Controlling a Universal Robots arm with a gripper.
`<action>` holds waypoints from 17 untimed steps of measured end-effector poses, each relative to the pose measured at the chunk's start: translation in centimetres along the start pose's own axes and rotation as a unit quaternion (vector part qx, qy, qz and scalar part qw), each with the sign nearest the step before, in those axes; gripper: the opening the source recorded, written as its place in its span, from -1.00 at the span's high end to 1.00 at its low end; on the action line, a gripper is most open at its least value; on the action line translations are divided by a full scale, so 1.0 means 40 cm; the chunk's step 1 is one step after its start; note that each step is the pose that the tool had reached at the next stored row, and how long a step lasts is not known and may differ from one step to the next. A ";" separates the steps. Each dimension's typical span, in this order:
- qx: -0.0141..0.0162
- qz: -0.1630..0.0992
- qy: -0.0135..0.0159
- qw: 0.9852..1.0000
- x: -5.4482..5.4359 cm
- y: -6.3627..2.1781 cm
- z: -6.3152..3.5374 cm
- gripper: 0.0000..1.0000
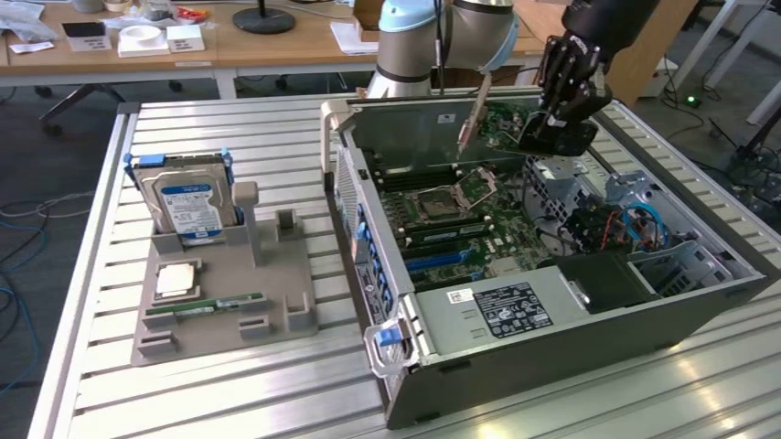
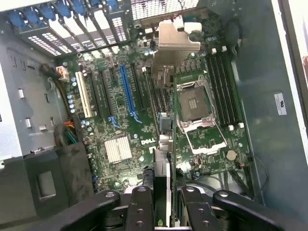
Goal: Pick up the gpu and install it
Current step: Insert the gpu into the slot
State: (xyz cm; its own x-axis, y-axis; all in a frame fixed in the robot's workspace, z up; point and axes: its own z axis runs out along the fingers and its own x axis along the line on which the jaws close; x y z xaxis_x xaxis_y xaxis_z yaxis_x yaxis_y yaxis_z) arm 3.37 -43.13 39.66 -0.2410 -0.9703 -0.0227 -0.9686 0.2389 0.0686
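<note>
Looking at the pincer (image 1: 546, 137) up over the open computer case (image 1: 550, 320), narrowed most of the way and clamped on the gpu (image 1: 476, 114). Holding the card edge-on above the motherboard (image 1: 464, 219), toward the far end of the case. Not seated in any slot yet.

Inside the case: motherboard, open cpu socket (image 1: 474, 189), bundle of blue cables (image 1: 641, 219).

Over at the exterior view's left on the slatted worktop (image 1: 244, 384): grey holder tray (image 1: 274, 302) with a hard drive (image 1: 189, 201) standing upright, a green memory stick (image 1: 208, 306) lying flat and a cpu chip (image 1: 179, 279) beside it.

Wrist view, looking straight down the card: gpu (image 2: 162, 178) as a thin strip pinched between the fingers (image 2: 139, 207) of the pincer (image 2: 162, 214), silver bracket (image 2: 175, 41) at the far end. Hanging over the motherboard (image 2: 120, 125) between the cpu socket (image 2: 197, 103) and the long blue slot (image 2: 127, 91).
</note>
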 end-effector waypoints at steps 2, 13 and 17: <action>0.000 -0.001 0.000 1.000 0.000 0.000 0.000 0.47; 0.000 -0.016 0.001 1.000 0.000 0.000 0.001 0.47; -0.001 -0.028 0.002 1.000 -0.001 0.000 0.001 0.47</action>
State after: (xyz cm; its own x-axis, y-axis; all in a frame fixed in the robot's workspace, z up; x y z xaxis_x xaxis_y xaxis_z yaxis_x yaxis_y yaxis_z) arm 3.37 -43.10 39.62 -0.1854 -0.9824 -0.0229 -0.9806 0.1835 0.0686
